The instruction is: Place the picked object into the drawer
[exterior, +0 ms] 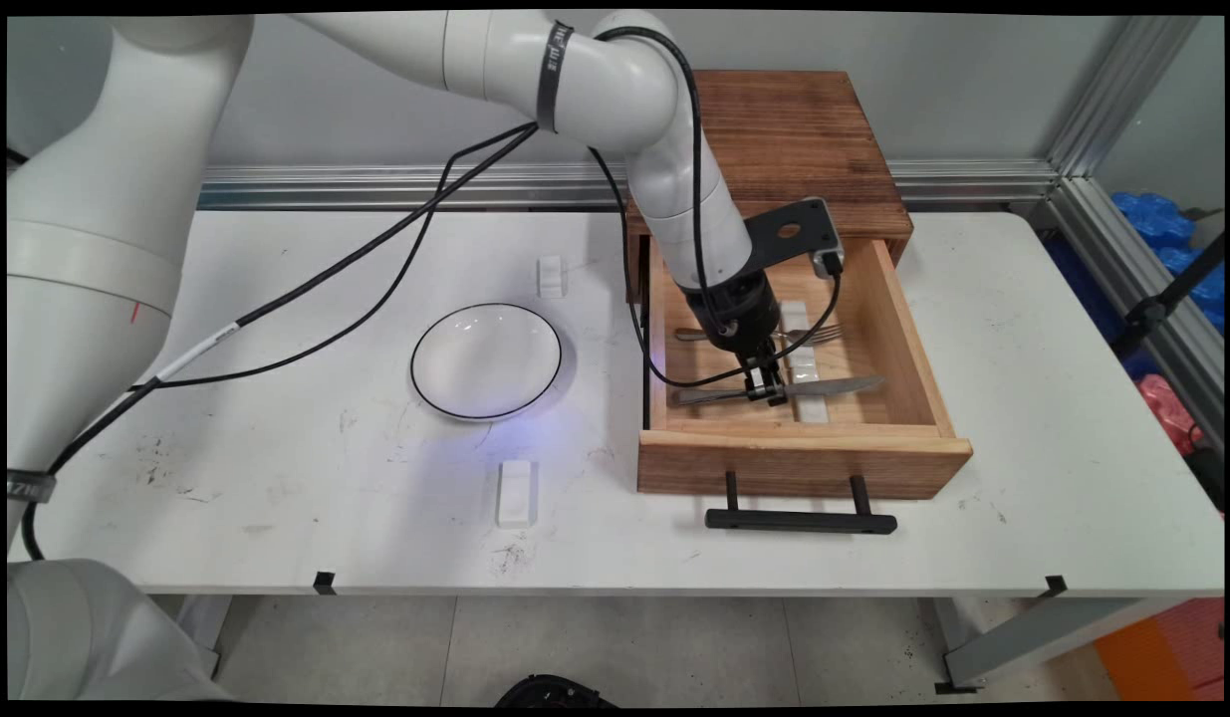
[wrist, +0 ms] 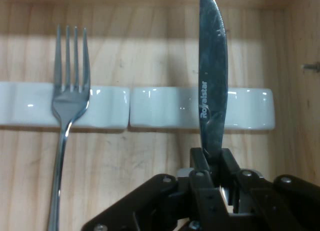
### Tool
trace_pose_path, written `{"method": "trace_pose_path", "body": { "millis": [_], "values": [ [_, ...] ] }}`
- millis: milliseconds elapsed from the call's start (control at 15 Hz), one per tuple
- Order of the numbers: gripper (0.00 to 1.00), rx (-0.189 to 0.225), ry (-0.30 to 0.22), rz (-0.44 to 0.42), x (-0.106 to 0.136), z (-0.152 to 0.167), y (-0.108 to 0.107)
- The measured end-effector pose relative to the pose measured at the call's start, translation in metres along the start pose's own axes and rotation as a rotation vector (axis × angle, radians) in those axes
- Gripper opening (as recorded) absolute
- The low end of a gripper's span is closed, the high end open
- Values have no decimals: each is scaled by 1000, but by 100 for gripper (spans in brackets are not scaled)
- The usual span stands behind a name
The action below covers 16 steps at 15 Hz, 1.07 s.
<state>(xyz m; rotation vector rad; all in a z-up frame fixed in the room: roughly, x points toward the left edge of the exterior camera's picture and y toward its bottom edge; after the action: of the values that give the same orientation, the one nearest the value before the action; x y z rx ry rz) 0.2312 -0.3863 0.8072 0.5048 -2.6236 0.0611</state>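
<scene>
My gripper reaches down into the open wooden drawer and is shut on a steel table knife near the middle of its length. The knife lies across a white cutlery rest, blade toward the drawer's right wall. A steel fork lies parallel to it, farther back in the drawer, over a second white rest.
The drawer sticks out of a wooden cabinet at the table's back, with a black handle at its front. A white plate with a dark rim sits left of it. White rests lie on the table.
</scene>
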Motion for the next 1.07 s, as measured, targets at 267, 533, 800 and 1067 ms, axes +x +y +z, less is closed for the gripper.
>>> {"method": "trace_pose_path", "body": {
  "millis": [267,533,800,1067],
  "values": [
    [0,-3,5,10,-1,2,0],
    [0,-6,11,17,-1,3,-1],
    [100,-8,15,23,-2,5,-2],
    [100,-11,19,27,-3,6,-3]
  ]
}}
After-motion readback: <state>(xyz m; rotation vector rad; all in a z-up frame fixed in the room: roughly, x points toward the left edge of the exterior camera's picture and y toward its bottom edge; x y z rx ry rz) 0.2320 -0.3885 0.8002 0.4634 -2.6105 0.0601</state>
